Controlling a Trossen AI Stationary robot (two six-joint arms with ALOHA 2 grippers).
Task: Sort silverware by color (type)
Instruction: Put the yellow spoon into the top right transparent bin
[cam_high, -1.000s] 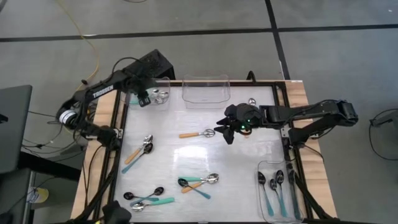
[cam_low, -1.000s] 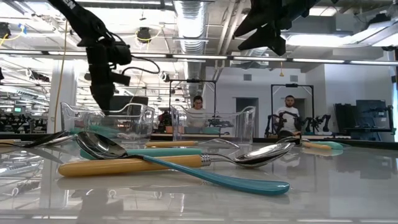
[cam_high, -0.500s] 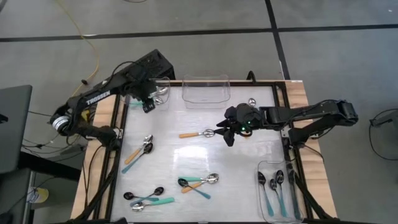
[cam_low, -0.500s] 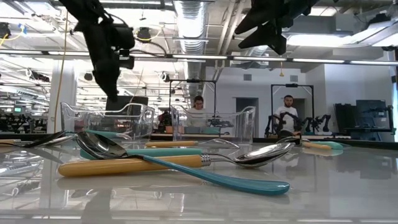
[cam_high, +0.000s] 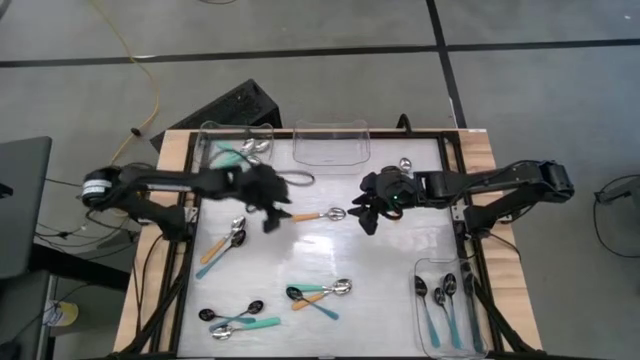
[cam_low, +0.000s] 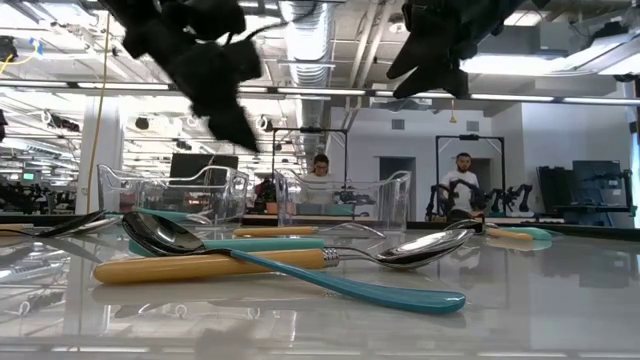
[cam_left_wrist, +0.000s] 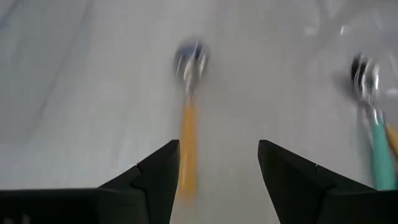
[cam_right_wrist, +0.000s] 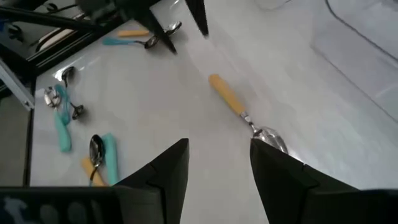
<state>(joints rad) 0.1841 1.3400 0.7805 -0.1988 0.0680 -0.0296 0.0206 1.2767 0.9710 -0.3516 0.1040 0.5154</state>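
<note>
An orange-handled silver spoon (cam_high: 318, 214) lies flat on the white table top near the middle. My left gripper (cam_high: 272, 218) hovers open above the spoon's handle end, and in the left wrist view the spoon (cam_left_wrist: 188, 118) lies ahead between the two fingers. My right gripper (cam_high: 362, 216) hangs open above the spoon's bowl end, with the spoon (cam_right_wrist: 241, 109) ahead of its fingers. Neither gripper touches the spoon. More spoons lie at the left (cam_high: 225, 240), at the near middle (cam_high: 320, 293) and at the near left (cam_high: 235, 318).
A clear bin (cam_high: 235, 150) at the far left holds a few spoons. A second clear bin (cam_high: 332, 142) stands at the far middle. A third bin (cam_high: 447, 305) at the near right holds teal-handled spoons. Some spoons lie far right. A black frame (cam_high: 456, 210) edges the table.
My left gripper has swung from above the far-left bin toward the table's middle and near side, turning as it went. It now hangs over the orange-handled spoon's handle end. The spoons on the table have stayed where they were.
</note>
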